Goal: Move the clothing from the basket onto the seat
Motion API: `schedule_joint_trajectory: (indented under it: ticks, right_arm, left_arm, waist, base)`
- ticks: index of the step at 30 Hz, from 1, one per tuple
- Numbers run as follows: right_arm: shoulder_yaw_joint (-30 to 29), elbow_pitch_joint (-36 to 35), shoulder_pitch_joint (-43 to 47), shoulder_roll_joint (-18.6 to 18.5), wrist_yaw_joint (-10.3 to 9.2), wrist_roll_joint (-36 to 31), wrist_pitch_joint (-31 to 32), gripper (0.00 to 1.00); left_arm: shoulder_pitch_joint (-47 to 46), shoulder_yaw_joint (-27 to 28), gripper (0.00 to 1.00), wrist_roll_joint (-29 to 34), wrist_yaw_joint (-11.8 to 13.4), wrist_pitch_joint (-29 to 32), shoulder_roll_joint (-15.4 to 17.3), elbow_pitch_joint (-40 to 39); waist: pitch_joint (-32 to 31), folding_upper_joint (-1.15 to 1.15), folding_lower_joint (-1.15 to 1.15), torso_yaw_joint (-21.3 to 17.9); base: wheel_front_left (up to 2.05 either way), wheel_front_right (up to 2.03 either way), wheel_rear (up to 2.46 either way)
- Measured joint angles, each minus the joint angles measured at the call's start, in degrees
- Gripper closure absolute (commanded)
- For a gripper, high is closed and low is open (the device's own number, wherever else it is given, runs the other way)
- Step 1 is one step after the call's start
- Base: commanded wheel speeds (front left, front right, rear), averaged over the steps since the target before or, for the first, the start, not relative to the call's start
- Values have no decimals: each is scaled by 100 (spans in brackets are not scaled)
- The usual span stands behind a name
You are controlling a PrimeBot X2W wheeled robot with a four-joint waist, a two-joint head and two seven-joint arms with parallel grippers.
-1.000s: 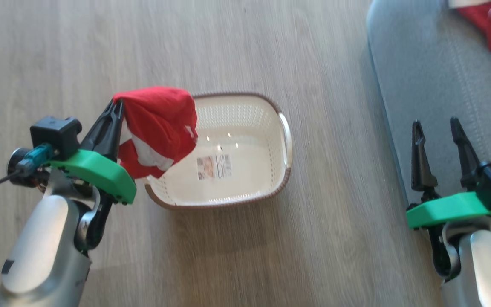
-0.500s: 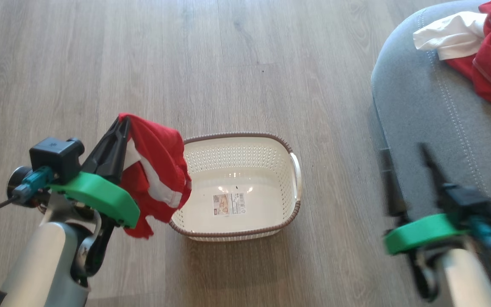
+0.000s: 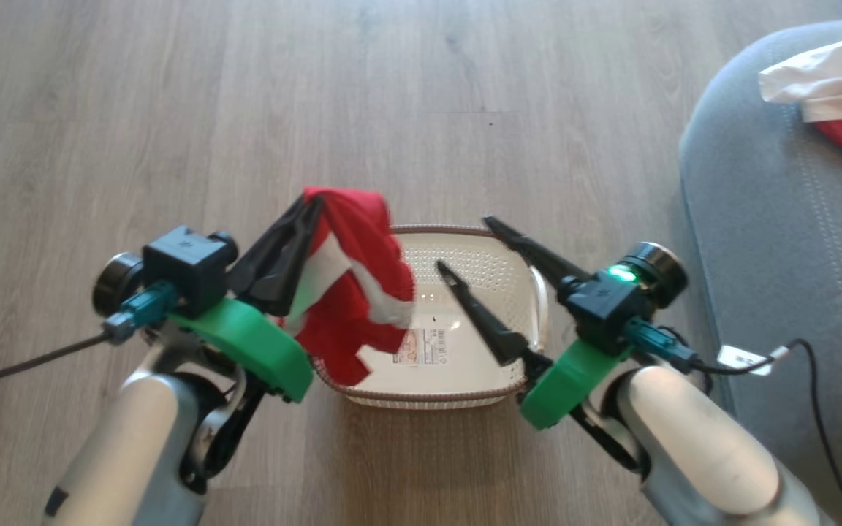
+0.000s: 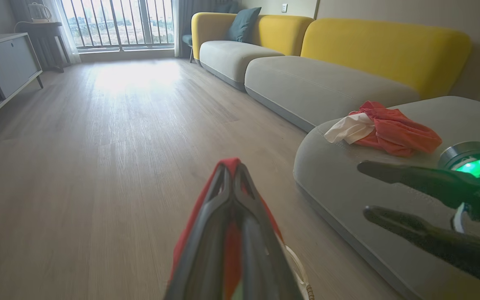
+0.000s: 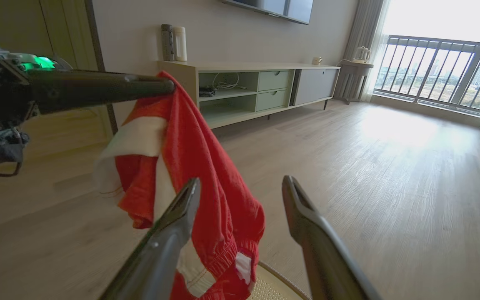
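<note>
— Left side?
— My left gripper (image 3: 309, 210) is clamped tight on a thin red garment with white bands (image 3: 362, 292), which dangles over the left end of the small cream perforated plastic basket (image 3: 428, 398).
— Right?
— My right gripper (image 3: 463, 242), fingers spread wide, holds nothing; it is above the basket, beside the cloth. Other red and white clothes (image 3: 830, 95) lie on the big grey fabric seat (image 3: 757, 256).

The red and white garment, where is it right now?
In the head view the garment hangs from the shut left hand, over the left end of the basket, with the open right hand just to its right.
</note>
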Motion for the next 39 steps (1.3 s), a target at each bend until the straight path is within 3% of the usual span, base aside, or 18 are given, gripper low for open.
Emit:
schedule_joint_trajectory:
  ticks: [7, 20, 21, 24, 25, 27, 28, 30, 39]
  right_arm:
    - [780, 78, -525, -137, 0, 394, 18, 0]
    - [1180, 542, -786, -127, 0, 962, 15, 0]
    - [1206, 584, -799, -126, 0, 988, 14, 12]
    - [1335, 670, -881, -122, 0, 1121, 7, 91]
    - [1379, 679, -898, -116, 0, 1204, 7, 100]
    - [1478, 682, -923, -116, 0, 1326, 7, 100]
    - [1483, 686, -931, -118, 0, 1360, 5, 100]
    - [1472, 702, -973, -131, 0, 1402, -12, 100]
    - [1044, 543, -1018, -393, 0, 1400, -43, 100]
  left_arm:
    - [-64, -339, 100, 4, -112, 90, -100, -113]
    - [-62, -857, 100, 46, -290, 287, -194, -520]
    - [-62, -876, 100, 47, -290, 291, -194, -526]
    - [-60, -937, 100, 44, -308, 342, -194, -556]
    - [-60, -951, 100, 44, -308, 342, -194, -559]
    - [-57, -956, 100, 44, -308, 343, -192, -569]
    - [-57, -956, 72, 44, -307, 343, -190, -569]
    - [-57, -949, 0, 44, -305, 341, -180, -568]
    - [-46, -876, 0, 44, -248, 263, -145, -503]
  waist:
    - [-23, 0, 0, 190]
    - [-14, 0, 0, 336]
    - [-12, 0, 0, 341]
    - [-10, 0, 0, 348]
    - [-13, 0, 0, 346]
    - [0, 0, 0, 329]
    - [8, 0, 0, 317]
    - [25, 0, 0, 284]
    - [94, 0, 0, -14]
  base:
    - [0, 0, 0]
    - [0, 0, 0]
    - [0, 0, 0]
    - [0, 0, 0]
    - [0, 0, 0]
    - [0, 0, 0]
    - [0, 0, 0]
    - [0, 0, 0]
    - [0, 0, 0]
